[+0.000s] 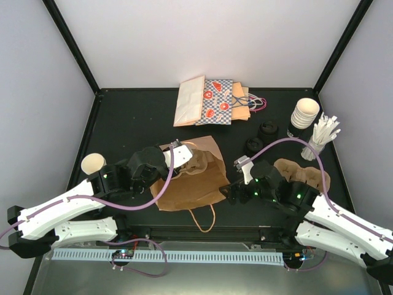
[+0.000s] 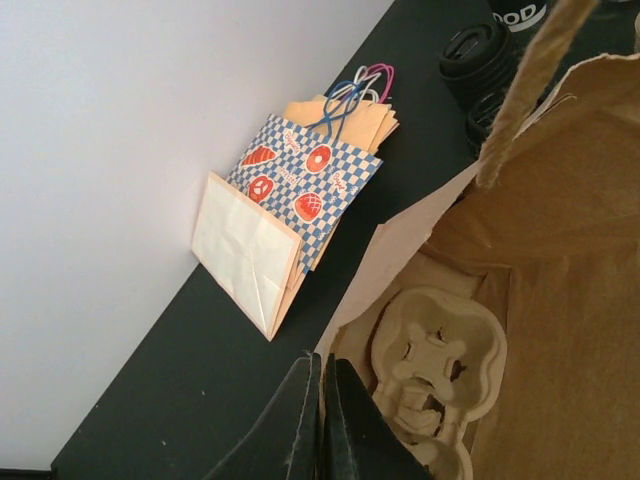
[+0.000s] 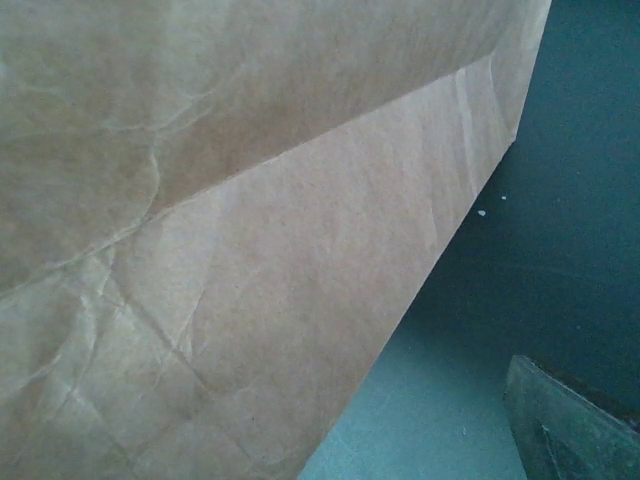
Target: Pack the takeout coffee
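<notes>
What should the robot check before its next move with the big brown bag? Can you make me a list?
1. Left gripper pinching the brown bag by its rim: ok.
2. Bag mouth held open: ok, the cup carrier inside shows.
3. Right gripper open, close to the bag's side: ok.
4. Lidded coffee cup ready to grab: not ok. Only open cups and loose black lids show.
5. Carrier slots free for a cup: cannot tell, partly hidden.
</notes>
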Robot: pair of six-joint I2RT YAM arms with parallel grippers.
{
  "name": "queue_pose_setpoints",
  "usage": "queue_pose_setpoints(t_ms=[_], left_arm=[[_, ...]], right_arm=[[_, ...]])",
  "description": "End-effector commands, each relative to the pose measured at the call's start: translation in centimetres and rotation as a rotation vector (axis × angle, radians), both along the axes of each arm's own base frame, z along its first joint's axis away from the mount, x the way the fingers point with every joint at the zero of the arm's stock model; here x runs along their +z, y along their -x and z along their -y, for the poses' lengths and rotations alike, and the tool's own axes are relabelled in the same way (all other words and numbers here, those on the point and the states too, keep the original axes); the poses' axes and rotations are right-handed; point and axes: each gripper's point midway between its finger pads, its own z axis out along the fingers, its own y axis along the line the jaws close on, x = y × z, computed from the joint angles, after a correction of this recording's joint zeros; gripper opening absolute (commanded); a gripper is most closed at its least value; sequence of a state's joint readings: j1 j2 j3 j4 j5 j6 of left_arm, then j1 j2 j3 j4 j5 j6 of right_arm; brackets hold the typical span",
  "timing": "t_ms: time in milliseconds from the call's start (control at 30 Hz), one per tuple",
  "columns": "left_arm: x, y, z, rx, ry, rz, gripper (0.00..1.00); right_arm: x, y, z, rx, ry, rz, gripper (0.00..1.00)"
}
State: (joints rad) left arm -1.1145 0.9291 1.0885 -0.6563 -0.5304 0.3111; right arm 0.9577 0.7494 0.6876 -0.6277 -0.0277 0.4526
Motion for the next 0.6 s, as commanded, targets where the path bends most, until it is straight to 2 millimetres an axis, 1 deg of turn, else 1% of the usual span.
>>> queue_pose_setpoints(t_ms=[0, 300, 567], left_arm=[[1.4, 0.2, 0.6, -0.019, 0.061, 0.02, 0.03], [1.3, 1.0, 1.0, -0.063, 0.084, 0.002, 0.03], [0.8, 1.9, 1.0, -0.096, 0.112, -0.02, 0.03]], right_arm=[[0.1, 0.0, -0.2, -0.011, -0.033, -0.01, 0.98], [-0.9, 0.4, -0.3, -0.002, -0.036, -0.036, 0.96], [-2.4, 1.1, -0.1, -0.004, -0.047, -0.076, 0.94]])
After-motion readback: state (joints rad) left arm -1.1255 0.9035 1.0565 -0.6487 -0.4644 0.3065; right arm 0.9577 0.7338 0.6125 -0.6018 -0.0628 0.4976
